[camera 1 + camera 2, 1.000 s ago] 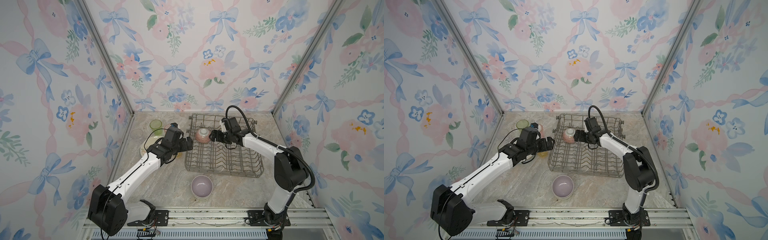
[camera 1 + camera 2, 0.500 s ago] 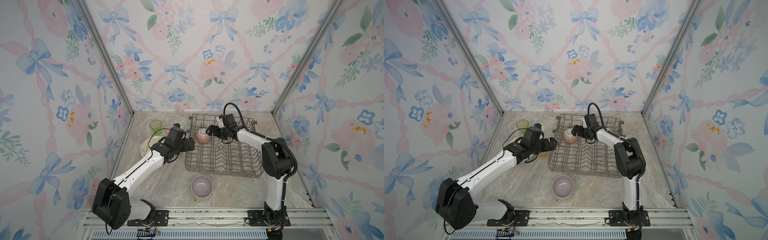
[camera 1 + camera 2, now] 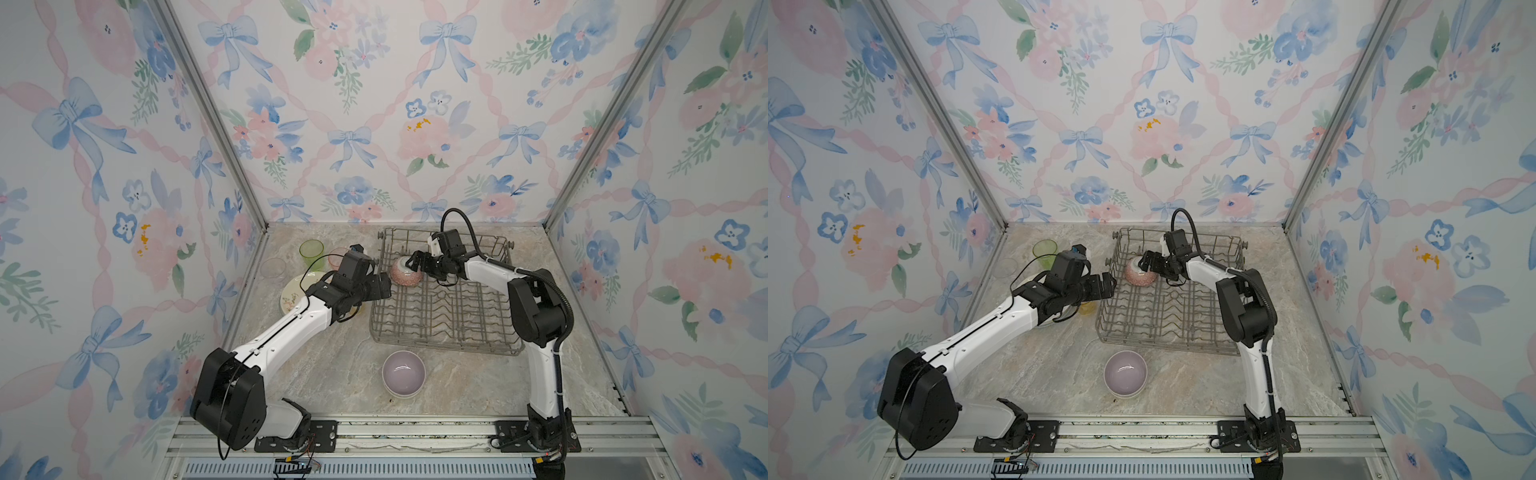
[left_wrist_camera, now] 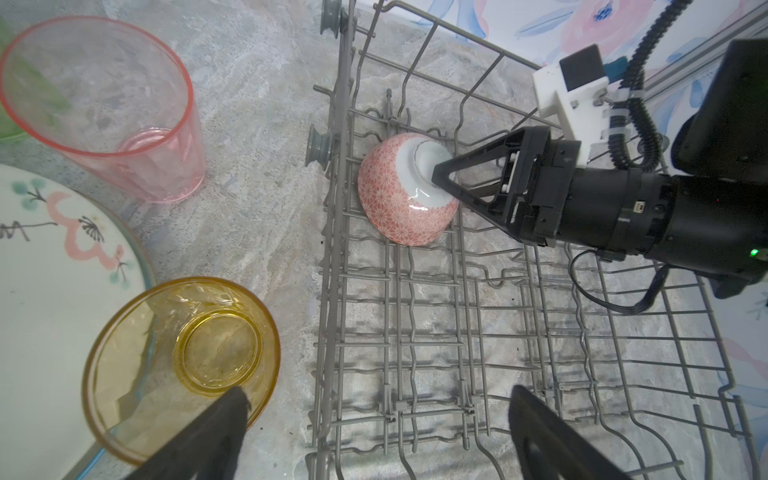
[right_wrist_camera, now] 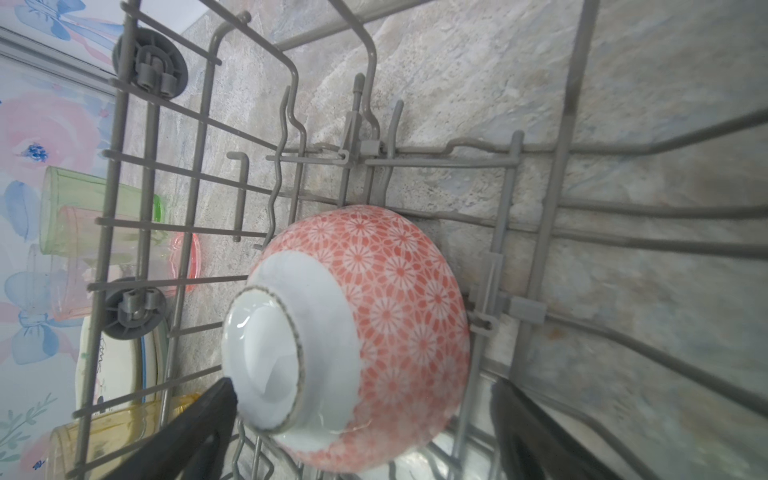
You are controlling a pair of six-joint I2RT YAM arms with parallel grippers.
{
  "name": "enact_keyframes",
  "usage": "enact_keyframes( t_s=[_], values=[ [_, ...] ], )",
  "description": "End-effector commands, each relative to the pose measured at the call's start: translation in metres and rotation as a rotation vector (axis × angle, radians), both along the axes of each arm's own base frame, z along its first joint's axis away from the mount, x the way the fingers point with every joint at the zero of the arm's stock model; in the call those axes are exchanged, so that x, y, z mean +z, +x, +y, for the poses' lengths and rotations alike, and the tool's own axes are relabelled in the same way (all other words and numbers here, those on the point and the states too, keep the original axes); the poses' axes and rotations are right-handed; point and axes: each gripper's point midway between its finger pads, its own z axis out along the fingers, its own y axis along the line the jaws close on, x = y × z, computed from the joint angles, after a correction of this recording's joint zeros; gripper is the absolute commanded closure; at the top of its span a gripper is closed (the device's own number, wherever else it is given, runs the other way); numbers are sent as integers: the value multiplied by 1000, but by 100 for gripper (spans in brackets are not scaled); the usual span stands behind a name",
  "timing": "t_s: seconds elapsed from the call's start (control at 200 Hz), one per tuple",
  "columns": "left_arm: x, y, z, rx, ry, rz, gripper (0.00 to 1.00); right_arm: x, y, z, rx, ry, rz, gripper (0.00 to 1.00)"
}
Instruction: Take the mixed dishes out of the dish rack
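Inside the dish rack [image 3: 444, 347], near its far left corner, the last piece we can see in it, a pink patterned bowl [image 3: 405, 272], sits upside down, somewhat tilted, among the tines. Its white foot is turned toward the right gripper [image 3: 417, 262], its mouth down into the rack. The right gripper's jaws are spread wide to either side of that foot. One fingertip [image 5: 226, 388] sits at the foot ring, though we cannot tell whether it touches. The bowl's axis runs well aslant of this arm's line of reach, but we judge the right arm is both nearer and better placed to close on it.

The left gripper [image 4: 376, 395], also spread and empty, hovers over the rack's left wall. Just beside it on the marble stand a yellow tumbler [image 4: 183, 361], a pink tumbler [image 4: 104, 108] and a floral plate [image 4: 50, 270]. A lilac bowl [image 3: 403, 374] rests in front of the rack.
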Motion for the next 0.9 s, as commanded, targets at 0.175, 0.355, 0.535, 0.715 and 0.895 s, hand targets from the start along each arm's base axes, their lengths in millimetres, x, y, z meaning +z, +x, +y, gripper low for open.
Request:
enact_keyframes(
  t_s=[0.175,0.355,0.535,0.715,0.895],
  values=[
    [1,6,-2,-7,23,-13,2,-22,-1,22,25,-7,48,3],
    [-17,11,3,11,67,16,2,-20,-1,41,61,38,30,3],
    [-44,16,1,6,98,75,2,-14,-5,47,64,47,29,3],
    [-58,21,-4,-7,109,111,2,-1,-11,55,79,121,19,3],
    [-56,24,-6,-8,109,104,3,-3,-21,59,99,63,18,3]
  ],
)
